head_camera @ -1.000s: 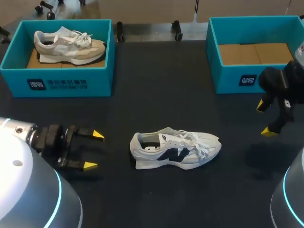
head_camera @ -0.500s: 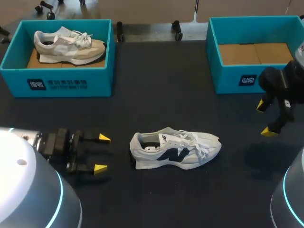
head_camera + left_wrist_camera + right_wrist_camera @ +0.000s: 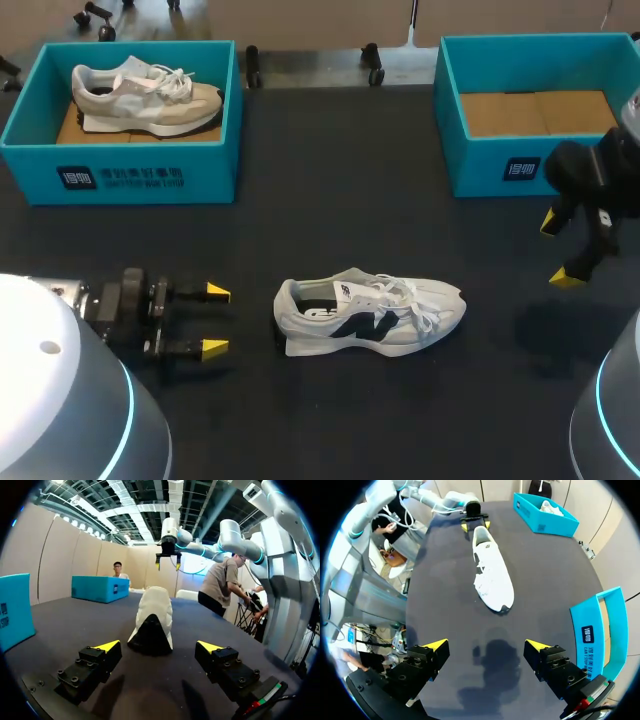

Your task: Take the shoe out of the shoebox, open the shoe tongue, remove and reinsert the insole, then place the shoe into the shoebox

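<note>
**Shoe on the table, both grippers wide and off it**

The white shoe (image 3: 370,312) lay on its sole on the dark table (image 3: 340,180), heel toward the left gripper (image 3: 214,320) and toe toward the right gripper (image 3: 558,250). The left gripper sat low, near the heel and square to it. Its fingers were spread wide with nothing between them. It looked placed to take or steady the back of the shoe so the tongue could be opened.

The right gripper hung well apart from the toe, also wide and empty, apparently waiting out of the way. Past the toe end stood the blue shoebox (image 3: 520,165), showing only its cardboard floor. Past the heel end, a second box (image 3: 120,175) held a beige shoe (image 3: 145,95).

The table looked flat and matte. Nothing lay between the shoe and either gripper, so each arm seemed to have room to come in.
</note>
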You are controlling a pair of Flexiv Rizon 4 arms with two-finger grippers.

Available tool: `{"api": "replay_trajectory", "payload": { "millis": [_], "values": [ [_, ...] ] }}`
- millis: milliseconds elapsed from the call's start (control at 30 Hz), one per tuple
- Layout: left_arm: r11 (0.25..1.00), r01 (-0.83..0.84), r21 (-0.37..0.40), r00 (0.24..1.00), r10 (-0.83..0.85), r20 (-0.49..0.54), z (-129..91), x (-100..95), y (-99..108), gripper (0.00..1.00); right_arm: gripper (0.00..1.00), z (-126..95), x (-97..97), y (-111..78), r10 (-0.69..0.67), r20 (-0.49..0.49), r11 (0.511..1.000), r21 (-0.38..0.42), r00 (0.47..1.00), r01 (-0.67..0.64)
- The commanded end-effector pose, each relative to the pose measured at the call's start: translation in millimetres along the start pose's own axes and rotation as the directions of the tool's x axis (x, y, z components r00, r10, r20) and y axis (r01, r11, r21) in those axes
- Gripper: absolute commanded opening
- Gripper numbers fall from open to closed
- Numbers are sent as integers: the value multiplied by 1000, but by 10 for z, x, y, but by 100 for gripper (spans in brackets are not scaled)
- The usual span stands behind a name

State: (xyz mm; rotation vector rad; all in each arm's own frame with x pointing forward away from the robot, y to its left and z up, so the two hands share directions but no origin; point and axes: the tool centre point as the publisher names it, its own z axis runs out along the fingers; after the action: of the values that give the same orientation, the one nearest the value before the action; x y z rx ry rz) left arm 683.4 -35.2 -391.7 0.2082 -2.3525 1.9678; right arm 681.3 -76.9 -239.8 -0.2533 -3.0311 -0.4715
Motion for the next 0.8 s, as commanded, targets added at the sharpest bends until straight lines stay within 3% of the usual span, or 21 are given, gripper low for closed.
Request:
{"api": "replay_trajectory", "payload": {
  "millis": [33, 133, 567, 800],
  "values": [
    [1000, -14, -5, 999, 15, 31, 186, 36, -16, 100, 100, 7, 7, -2, 0, 2, 1000, 2, 1000, 0],
    [999, -30, -45, 992, 35, 119, 321, 89, -38, 100, 100, 7, 7, -2, 0, 2, 1000, 2, 1000, 0],
    [998, -43, -37, 992, 47, 117, 337, 112, -66, 100, 100, 7, 7, -2, 0, 2, 1000, 2, 1000, 0],
    [999, 16, -30, 990, -12, 138, 405, 28, -5, 100, 100, 7, 7, -2, 0, 2, 1000, 2, 1000, 0]
  ]
}}
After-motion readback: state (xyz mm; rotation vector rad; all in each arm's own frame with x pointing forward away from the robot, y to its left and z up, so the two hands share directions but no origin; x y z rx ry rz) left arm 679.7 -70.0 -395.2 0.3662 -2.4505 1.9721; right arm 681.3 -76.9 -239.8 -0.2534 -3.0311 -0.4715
